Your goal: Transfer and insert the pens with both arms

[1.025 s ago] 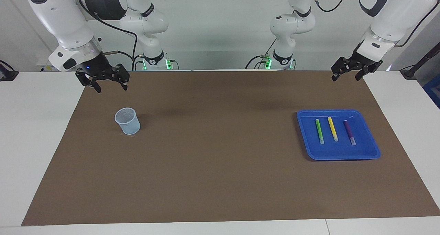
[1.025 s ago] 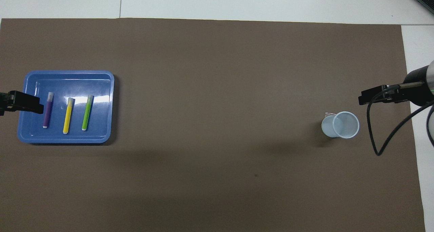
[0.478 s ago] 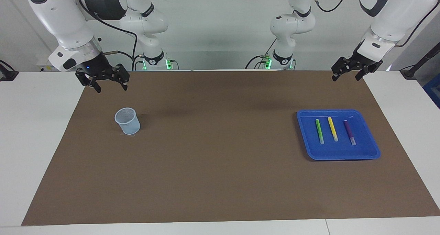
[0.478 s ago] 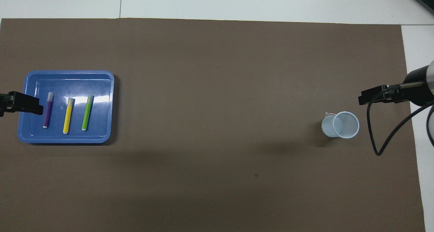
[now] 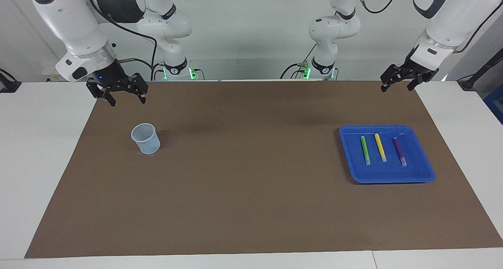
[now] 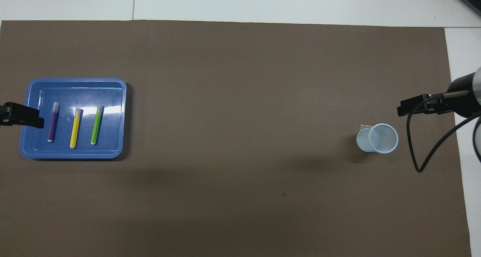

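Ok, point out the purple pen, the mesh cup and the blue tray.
purple pen [image 5: 399, 151]: facing view, mid-barrel.
mesh cup [image 5: 146, 140]: facing view, outer wall.
blue tray [image 6: 112, 118]: overhead view, bare floor beside the green pen.

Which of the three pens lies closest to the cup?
The green pen; the yellow pen and purple pen lie farther from the cup.

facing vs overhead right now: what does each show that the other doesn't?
Facing only: both arms whole, up to their bases, and both pairs of jaws spread open. The left gripper hangs high at the tray's outer end; the right gripper hangs high near the cup.

Overhead only: straight down into the cup, with no pen in it; of the left gripper only the fingers show at the frame edge, of the right one also the wrist and cable.

Both: green pen, yellow pen and purple pen lying side by side in the tray, untouched; brown mat.
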Action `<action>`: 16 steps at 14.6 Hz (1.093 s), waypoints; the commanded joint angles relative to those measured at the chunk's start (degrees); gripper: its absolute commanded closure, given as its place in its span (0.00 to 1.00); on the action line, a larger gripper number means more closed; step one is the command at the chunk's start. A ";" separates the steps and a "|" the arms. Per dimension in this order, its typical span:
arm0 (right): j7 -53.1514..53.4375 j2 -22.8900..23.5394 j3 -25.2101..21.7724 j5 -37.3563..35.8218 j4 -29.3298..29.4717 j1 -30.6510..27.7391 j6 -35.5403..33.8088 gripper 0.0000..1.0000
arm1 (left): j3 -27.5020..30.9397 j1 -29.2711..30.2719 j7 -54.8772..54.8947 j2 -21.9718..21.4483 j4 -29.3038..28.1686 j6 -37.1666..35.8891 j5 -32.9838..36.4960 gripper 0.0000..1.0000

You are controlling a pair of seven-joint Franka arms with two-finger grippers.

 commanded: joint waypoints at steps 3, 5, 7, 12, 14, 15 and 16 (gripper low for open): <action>0.68 -0.70 -0.34 0.92 -0.79 0.05 -0.22 0.00 | 0.15 0.22 1.63 -3.29 -5.24 0.63 0.15 0.00; 0.68 -0.70 -0.34 0.92 -0.79 0.05 -0.31 0.00 | 0.24 0.30 3.40 -4.70 -8.93 3.61 -0.46 0.00; 0.68 -0.70 -0.34 0.92 -0.79 0.05 -0.31 0.00 | 0.24 0.22 3.58 -5.84 -13.24 7.74 -1.51 0.00; 0.68 -0.70 -0.34 0.92 -0.79 0.05 -0.22 0.00 | 0.24 0.04 5.16 -4.45 -20.80 17.23 -2.66 0.00; 0.68 -0.70 -0.34 0.92 -0.79 0.05 -0.31 0.00 | 0.15 -0.13 6.38 -1.91 -21.87 20.40 -2.75 0.00; 0.68 -0.70 -0.34 0.92 -0.79 0.05 -0.22 0.00 | 0.15 -0.22 6.91 0.02 -21.87 22.16 -2.75 0.00; 0.68 -0.70 -0.34 0.92 -0.79 0.05 -0.31 0.00 | 0.15 -0.05 7.44 1.69 -21.87 24.00 -2.75 0.00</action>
